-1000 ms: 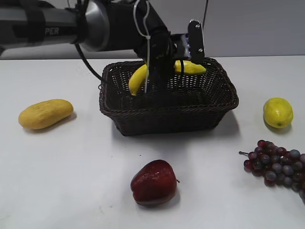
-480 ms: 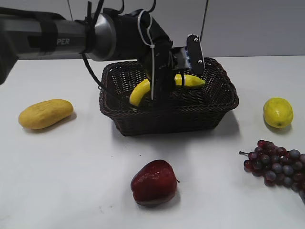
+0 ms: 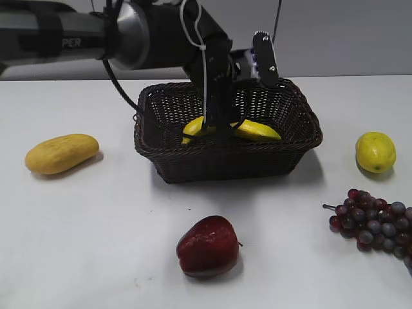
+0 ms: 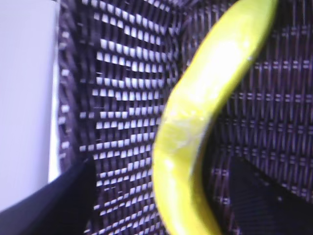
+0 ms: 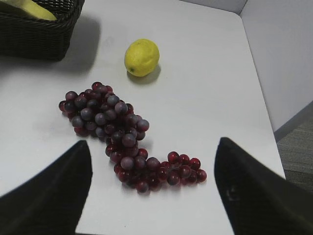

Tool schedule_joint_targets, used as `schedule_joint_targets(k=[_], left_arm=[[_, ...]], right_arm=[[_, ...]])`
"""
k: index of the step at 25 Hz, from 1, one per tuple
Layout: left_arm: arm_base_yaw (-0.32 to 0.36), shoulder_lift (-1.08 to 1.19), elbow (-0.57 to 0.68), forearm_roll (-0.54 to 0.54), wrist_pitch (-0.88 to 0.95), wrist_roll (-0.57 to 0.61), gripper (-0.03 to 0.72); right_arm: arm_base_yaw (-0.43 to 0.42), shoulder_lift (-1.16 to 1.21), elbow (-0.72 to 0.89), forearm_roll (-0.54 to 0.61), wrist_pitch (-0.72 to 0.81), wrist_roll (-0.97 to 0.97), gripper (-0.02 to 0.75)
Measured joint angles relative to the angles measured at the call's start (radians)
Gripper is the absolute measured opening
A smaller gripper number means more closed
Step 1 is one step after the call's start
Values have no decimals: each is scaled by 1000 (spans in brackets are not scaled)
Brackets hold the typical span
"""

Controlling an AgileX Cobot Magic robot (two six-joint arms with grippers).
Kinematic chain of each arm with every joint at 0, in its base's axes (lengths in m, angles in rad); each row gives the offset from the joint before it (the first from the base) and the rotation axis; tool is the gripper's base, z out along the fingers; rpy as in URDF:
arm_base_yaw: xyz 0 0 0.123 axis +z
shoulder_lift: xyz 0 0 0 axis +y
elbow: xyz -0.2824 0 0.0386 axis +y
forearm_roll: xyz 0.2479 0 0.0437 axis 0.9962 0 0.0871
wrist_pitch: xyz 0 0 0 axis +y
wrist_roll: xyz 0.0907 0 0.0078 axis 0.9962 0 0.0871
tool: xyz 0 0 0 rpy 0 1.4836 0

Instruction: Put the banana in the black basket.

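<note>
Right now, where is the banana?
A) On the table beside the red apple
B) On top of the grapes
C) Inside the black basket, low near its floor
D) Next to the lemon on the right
C: in the exterior view the banana lies low inside the black basket, below its rim, and the left wrist view shows it against the woven floor.

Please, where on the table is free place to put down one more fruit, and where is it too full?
Free: the white table between the oval yellow fruit and the red apple, and the stretch between the apple and the grapes. The far right corner beyond the lemon is bare too. Crowded: the black basket, where the banana and the left gripper are.
</note>
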Motion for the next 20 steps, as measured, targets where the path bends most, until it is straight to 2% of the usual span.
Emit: schedule_joint_targets(k=[6,11,16,20], left_arm=[[79,-62,-3,-87,199,-77,606],[202,-111,-3,-176,363,-122,589],[304,-158,7,-201,385,-205,588],[368,-224,38,-214,392,-224,587]], right_arm=[[0,0,0,0,0,0,593],[0,0,0,0,0,0,593],[0,0,0,0,0,0,593],[0,0,0,0,0,0,593]])
